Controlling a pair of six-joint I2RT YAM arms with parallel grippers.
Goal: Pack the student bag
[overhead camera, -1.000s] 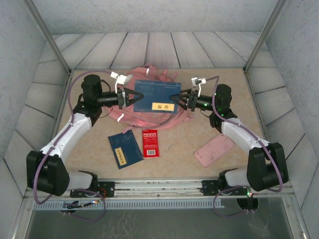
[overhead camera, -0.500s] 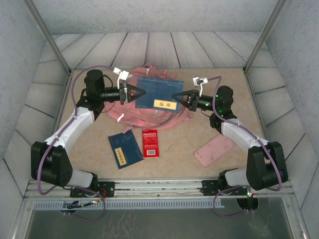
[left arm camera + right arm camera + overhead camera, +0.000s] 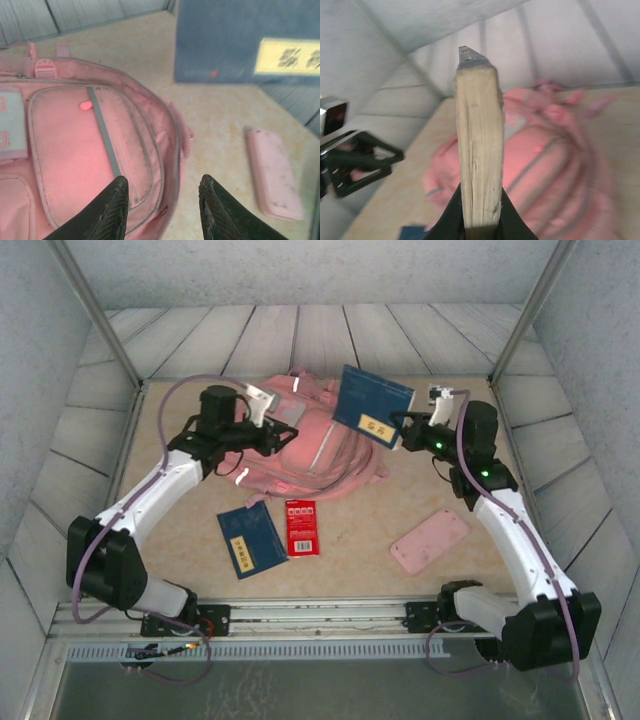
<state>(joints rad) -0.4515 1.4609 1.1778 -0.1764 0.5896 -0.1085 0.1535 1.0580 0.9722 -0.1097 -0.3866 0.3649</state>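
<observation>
The student bag [image 3: 300,450] is a large pink backpack lying flat at the table's centre back, front pockets up [image 3: 85,150]. My right gripper [image 3: 405,428] is shut on the edge of a big blue book [image 3: 372,405] with a yellow label, held tilted in the air over the bag's right side. In the right wrist view the book's page edge [image 3: 477,140] stands between my right gripper's [image 3: 480,200] fingers, with the bag [image 3: 555,165] blurred below. My left gripper [image 3: 285,437] hovers open over the bag's edge [image 3: 162,182], nothing between its fingers. The blue book [image 3: 240,40] hangs ahead of it.
A smaller blue book [image 3: 250,540] and a red booklet [image 3: 302,527] lie in front of the bag. A flat pink case [image 3: 430,540] lies at the front right, also in the left wrist view as the pink case [image 3: 275,172]. Grey walls enclose the table.
My left gripper has let go of the big blue book and opened. My right gripper has shut on it and carried it to the right.
</observation>
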